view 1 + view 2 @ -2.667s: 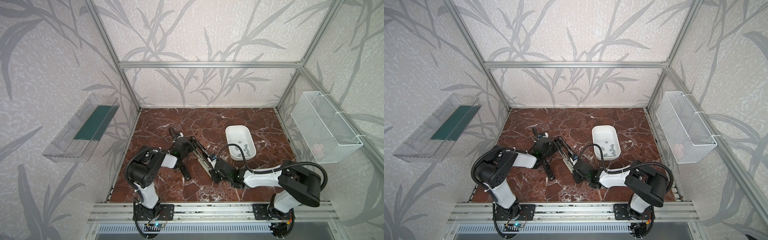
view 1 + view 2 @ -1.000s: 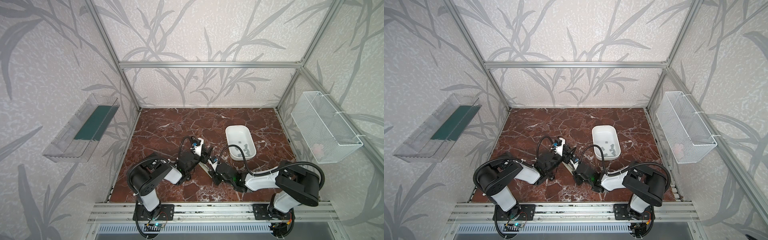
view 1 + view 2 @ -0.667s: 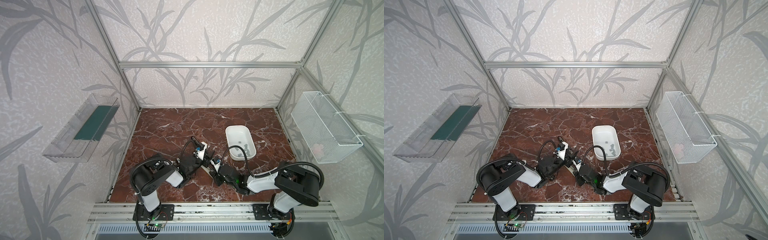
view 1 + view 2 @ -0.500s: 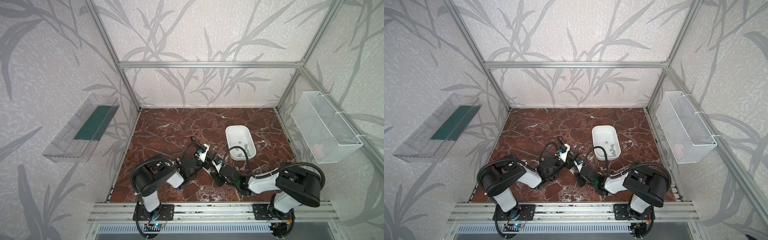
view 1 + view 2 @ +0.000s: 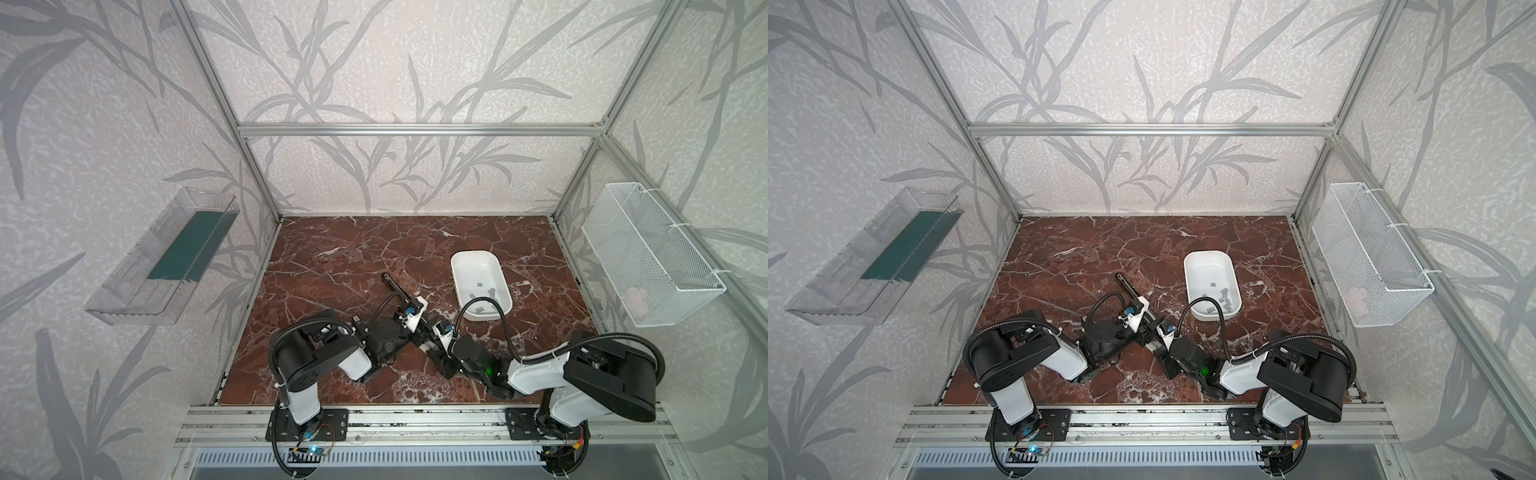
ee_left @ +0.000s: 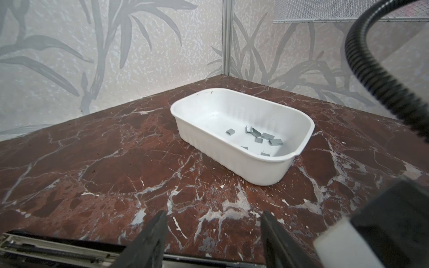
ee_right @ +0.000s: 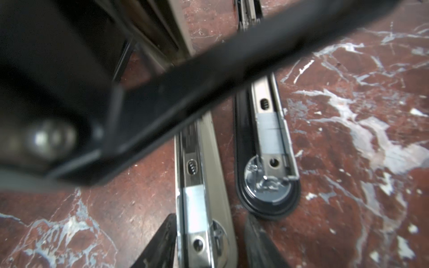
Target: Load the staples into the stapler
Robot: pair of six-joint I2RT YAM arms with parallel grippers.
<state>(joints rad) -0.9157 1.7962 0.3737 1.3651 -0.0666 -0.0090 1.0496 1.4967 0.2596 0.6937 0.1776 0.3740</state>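
In both top views the stapler (image 5: 390, 284) lies opened out on the marble tabletop (image 5: 332, 266). Its black end points toward the back wall, and its other end is hidden under the two wrists, which meet over it near the front middle. The fingers cannot be made out from up there; only the wrist views settle them.

The left wrist view shows the left gripper (image 6: 213, 217) with its jaws well apart. Bare marble and, at the bottom edge, a strip of the stapler show between them, and they hold nothing. A stretch of the stapler runs along that picture's edge, close by the fingers. The same view gives the clearest look at the staples (image 6: 262, 137): several short grey strips lie loose in the white tray (image 6: 232, 162), which stands on the table apart from the stapler (from above they are mere grey flecks).

The right wrist view shows what no other does: two arms of the stapler side by side. One is a bright metal arm (image 7: 202, 208). The other is a black-rimmed arm (image 7: 267, 162) whose channel carries a pale grey block (image 7: 269, 132); whether that is staples I cannot tell. The right gripper (image 7: 210, 218) straddles the bright metal arm with its jaws partly open. A sliver of marble shows beside one finger, so the arm is not clamped. A blurred black shape (image 7: 162, 81) crosses that picture, too soft to name.
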